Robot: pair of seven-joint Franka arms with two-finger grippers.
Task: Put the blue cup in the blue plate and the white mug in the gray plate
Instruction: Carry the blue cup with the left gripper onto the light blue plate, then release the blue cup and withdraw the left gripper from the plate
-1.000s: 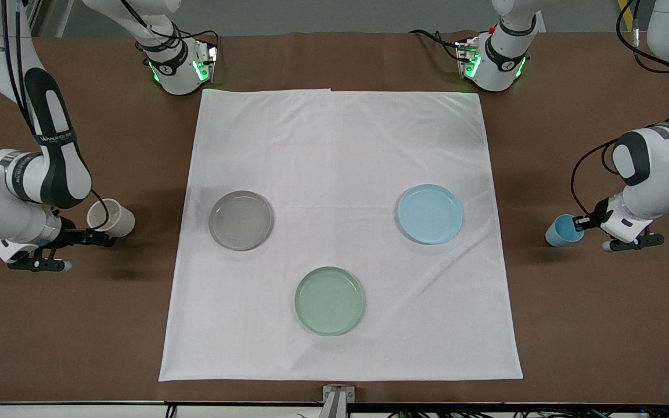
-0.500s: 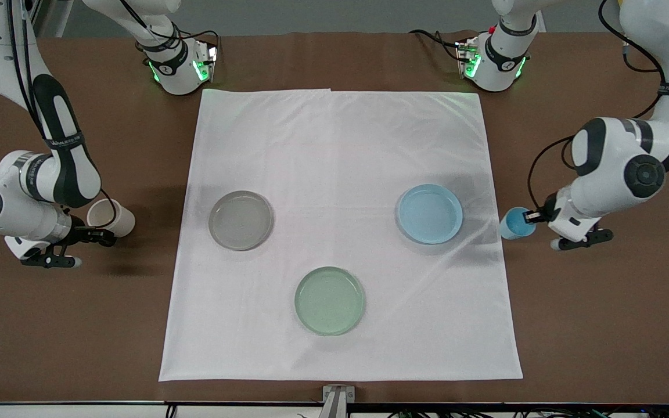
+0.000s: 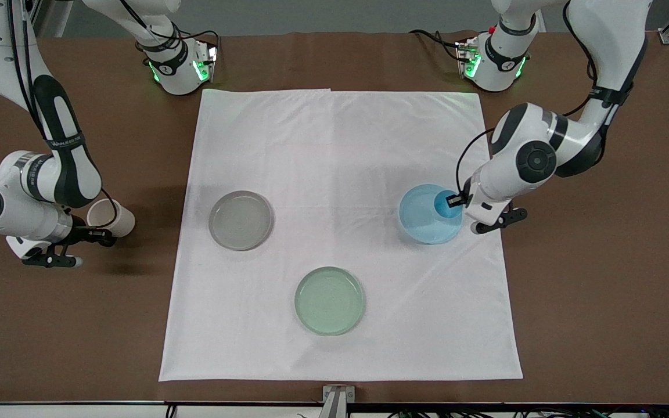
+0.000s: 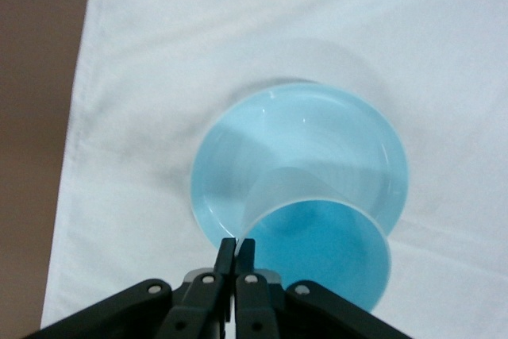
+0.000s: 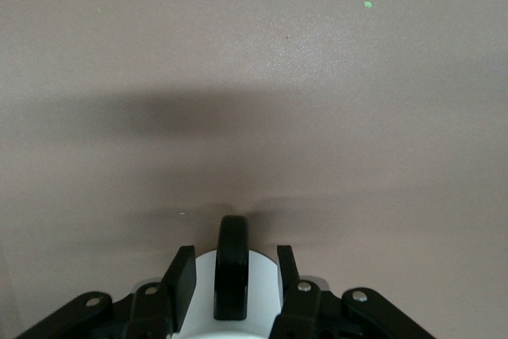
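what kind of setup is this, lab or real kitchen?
Most likely a robot lab bench: two arms bolted to a brown table, a white cloth as work area, and three plain plates as props, such as the green plate.

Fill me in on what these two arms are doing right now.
The left hand is shut on the rim of the blue cup, holding it over the blue plate, not yet set down. The right hand sits at the white mug on the bare table at the right arm's end, its fingers flanking the dark handle. The gray plate and the green plate hold nothing.
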